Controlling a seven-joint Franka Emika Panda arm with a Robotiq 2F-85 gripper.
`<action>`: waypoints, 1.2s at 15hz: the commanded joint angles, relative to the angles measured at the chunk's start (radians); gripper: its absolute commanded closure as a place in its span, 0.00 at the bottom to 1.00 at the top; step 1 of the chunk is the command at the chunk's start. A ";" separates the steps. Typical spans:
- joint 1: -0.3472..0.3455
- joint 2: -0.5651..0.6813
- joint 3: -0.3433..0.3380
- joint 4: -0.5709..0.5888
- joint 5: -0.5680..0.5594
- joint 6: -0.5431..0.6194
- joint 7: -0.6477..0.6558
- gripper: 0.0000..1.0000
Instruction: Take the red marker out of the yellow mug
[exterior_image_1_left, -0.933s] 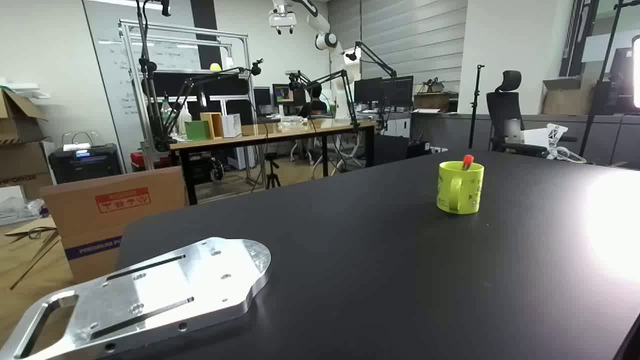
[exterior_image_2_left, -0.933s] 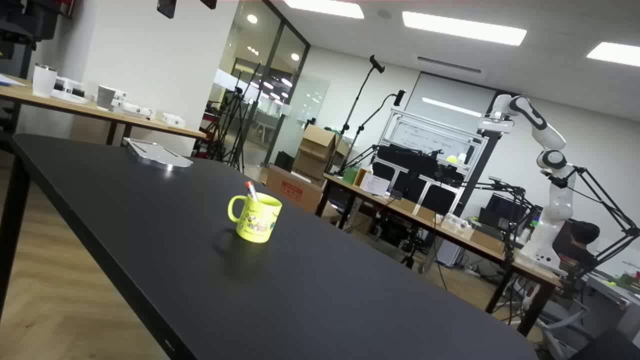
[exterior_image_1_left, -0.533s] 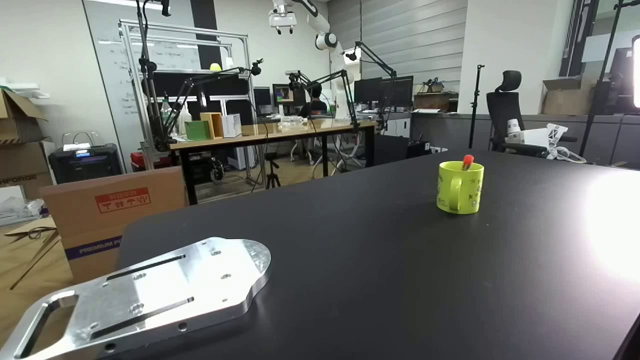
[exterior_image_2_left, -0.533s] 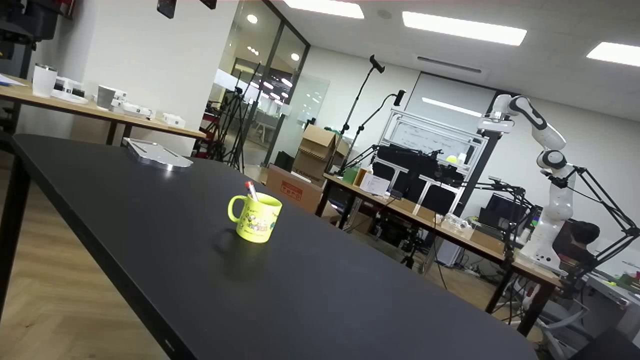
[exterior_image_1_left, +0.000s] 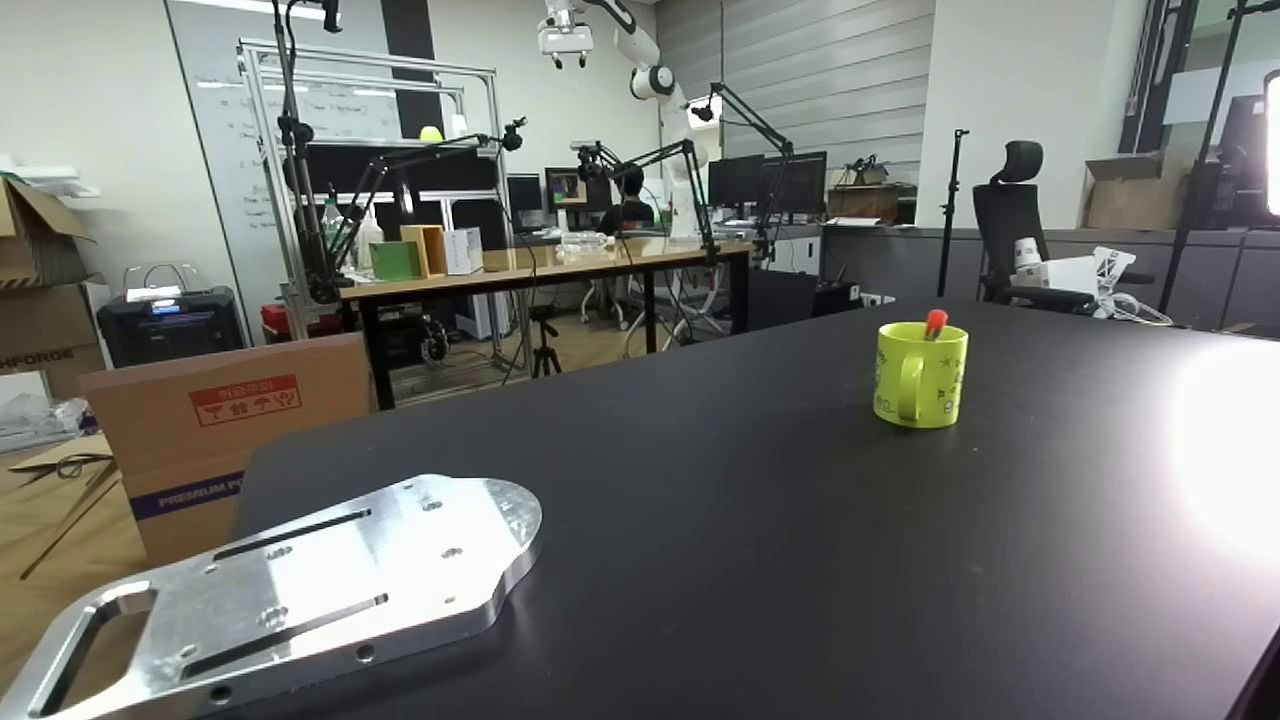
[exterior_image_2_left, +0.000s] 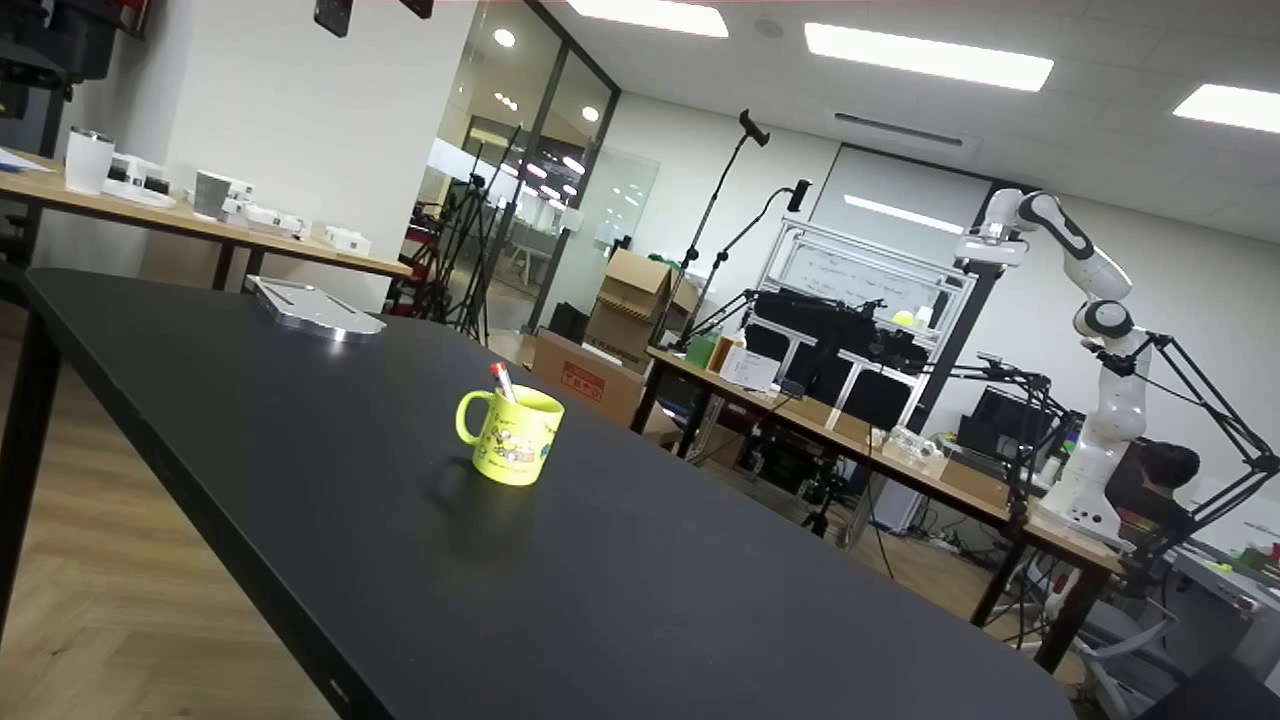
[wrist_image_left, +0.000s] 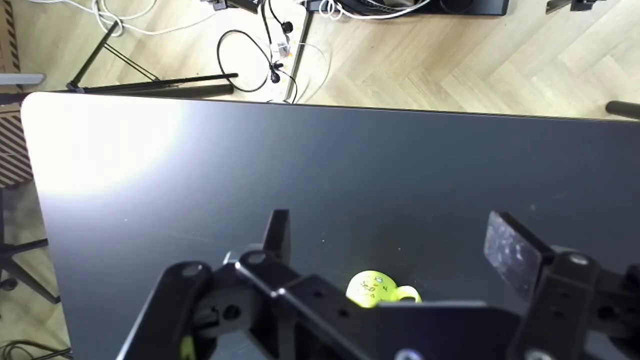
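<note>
Red marker (exterior_image_1_left: 936, 319) pokes from yellow mug (exterior_image_1_left: 925, 385)

In an exterior view: right of centre, on the tabletop (exterior_image_1_left: 700, 520). In an exterior view: mug (exterior_image_2_left: 513, 445) left of centre (marker's red end up). Wrist view: pincer (wrist_image_left: 395, 237) spread wide, mug partly hidden below centre.

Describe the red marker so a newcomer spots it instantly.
Start at the black tabletop: a yellow mug stands upright on it, away from a silver metal plate. The red marker leans inside that mug, one end above the rim; that end's red sets it apart from mug and plate.
</note>
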 joint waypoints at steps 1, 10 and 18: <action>0.015 0.061 -0.027 0.031 -0.050 0.013 -0.012 0.00; -0.005 0.486 -0.089 0.274 -0.439 0.176 -0.248 0.00; 0.103 0.754 -0.088 0.460 -0.454 0.180 -0.243 0.00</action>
